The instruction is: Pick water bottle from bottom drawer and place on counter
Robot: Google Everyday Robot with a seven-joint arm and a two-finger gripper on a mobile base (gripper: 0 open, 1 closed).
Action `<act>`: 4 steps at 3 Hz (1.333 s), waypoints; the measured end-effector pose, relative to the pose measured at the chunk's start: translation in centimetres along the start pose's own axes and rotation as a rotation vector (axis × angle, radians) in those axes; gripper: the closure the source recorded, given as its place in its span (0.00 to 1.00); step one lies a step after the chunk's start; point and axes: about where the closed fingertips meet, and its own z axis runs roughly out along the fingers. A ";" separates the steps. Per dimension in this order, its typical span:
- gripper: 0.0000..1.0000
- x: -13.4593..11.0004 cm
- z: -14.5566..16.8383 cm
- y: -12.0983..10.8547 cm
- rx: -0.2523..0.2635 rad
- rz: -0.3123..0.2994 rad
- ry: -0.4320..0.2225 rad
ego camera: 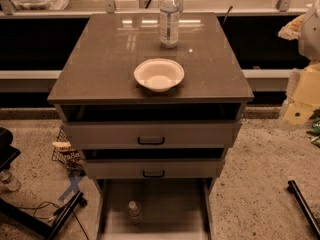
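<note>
I found the task at its opening step: nothing was grasped and the reach had not begun. The gripper (303,96), a pale cream shape at the right edge of the view, hung well apart from the cabinet. I could not tell whether it was open or closed. The water bottle (133,211), small, clear and ribbed with a white cap, appeared to stand upright on the left side of the bottom drawer (172,206). That drawer was pulled out, a grey metal tray with a pale flat floor and low side walls. The middle drawer (153,170) fronted just above and behind the bottle, so in my judgement the next move called for a low approach from the front, clear of that overhang, with a side grip on the thin, yielding plastic. The counter (100,59), a glossy grey-brown slab, carried a white bowl (159,74) and a taller labelled bottle (169,21). Bare surface lay on either side for the placement.
</note>
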 end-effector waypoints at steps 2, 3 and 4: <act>0.00 0.1 3.4 1.4 -0.018 0.000 -0.108; 0.00 1.3 9.4 3.9 -0.049 -0.015 -0.233; 0.00 2.9 17.0 7.1 -0.078 0.040 -0.398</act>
